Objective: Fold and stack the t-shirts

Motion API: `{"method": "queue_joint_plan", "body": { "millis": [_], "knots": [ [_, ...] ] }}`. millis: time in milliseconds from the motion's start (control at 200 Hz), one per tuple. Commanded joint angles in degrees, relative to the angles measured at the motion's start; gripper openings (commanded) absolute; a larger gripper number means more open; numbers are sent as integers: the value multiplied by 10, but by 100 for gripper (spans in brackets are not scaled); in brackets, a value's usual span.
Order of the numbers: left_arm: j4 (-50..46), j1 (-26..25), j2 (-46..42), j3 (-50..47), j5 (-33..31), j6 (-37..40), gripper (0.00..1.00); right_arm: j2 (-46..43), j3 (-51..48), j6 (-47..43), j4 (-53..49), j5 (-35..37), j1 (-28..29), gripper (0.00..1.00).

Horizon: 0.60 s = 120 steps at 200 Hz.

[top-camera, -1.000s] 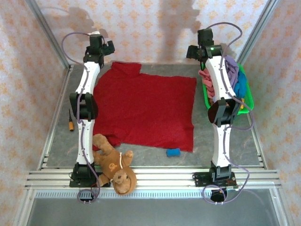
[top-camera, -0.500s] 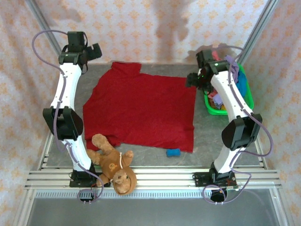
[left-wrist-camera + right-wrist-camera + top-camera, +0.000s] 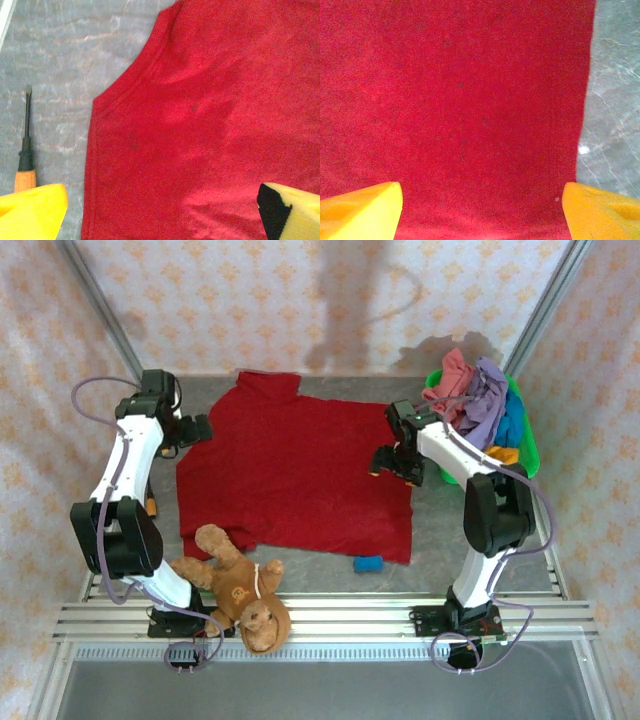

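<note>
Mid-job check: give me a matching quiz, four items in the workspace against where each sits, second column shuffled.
Things:
1. red tee
2. teddy
3. basket
4. screwdriver

Places:
a. far right corner
b. near edge, by the left arm base
c. spread flat in the middle
d. on the table, just left of the tee's edge

Pairs: 1-c, 2-b, 3-a, 4-d
</note>
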Motion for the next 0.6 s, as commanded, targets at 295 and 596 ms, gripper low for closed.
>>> {"method": "queue_joint_plan", "body": {
  "millis": [295, 596],
  "knots": [
    [1, 1, 21, -76, 44, -17, 99, 88, 0, 27, 62, 51, -7, 85],
    [-11, 1, 27, -84, 34, -15, 99, 156, 72, 17, 52, 58, -39, 86]
  ]
}}
